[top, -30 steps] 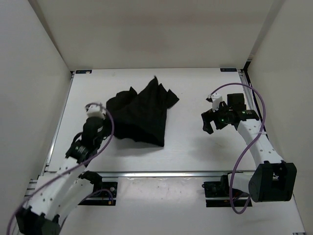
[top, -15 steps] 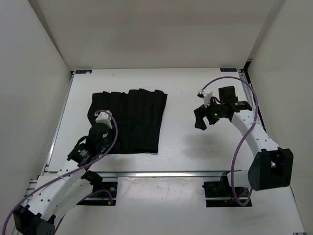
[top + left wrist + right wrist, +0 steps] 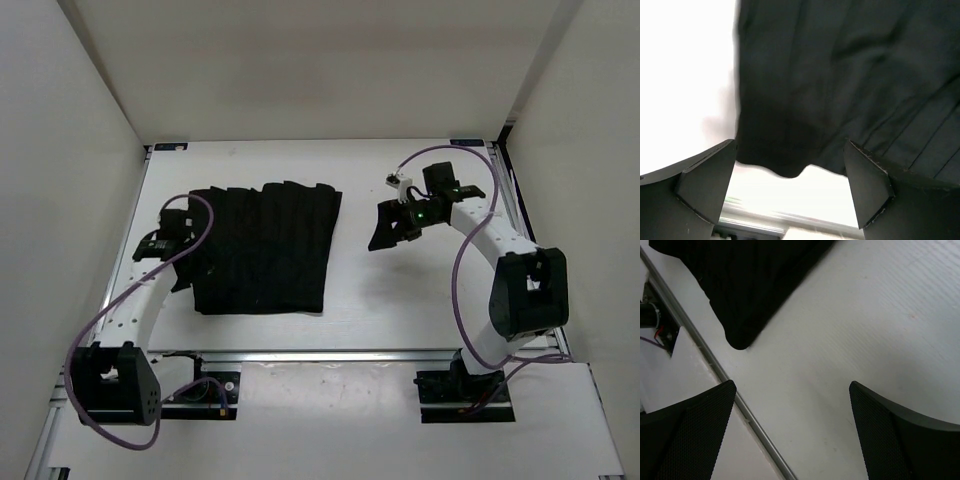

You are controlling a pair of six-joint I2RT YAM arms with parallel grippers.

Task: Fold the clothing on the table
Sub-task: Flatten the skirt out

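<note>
Clothing lay flat, unfolded; every fold remained. Left gripper over its left edge and right gripper beside its right edge both gaped wide, empty.

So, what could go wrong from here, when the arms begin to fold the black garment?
1. The left fingers hang open over the near left corner of the clothing; closing there may pinch only one pleat.
2. The right fingers are open over the table, apart from the cloth; a one-sided pull would likely skew the fold.
3. The near edge lies close to the rail; dragging could push it over.
</note>
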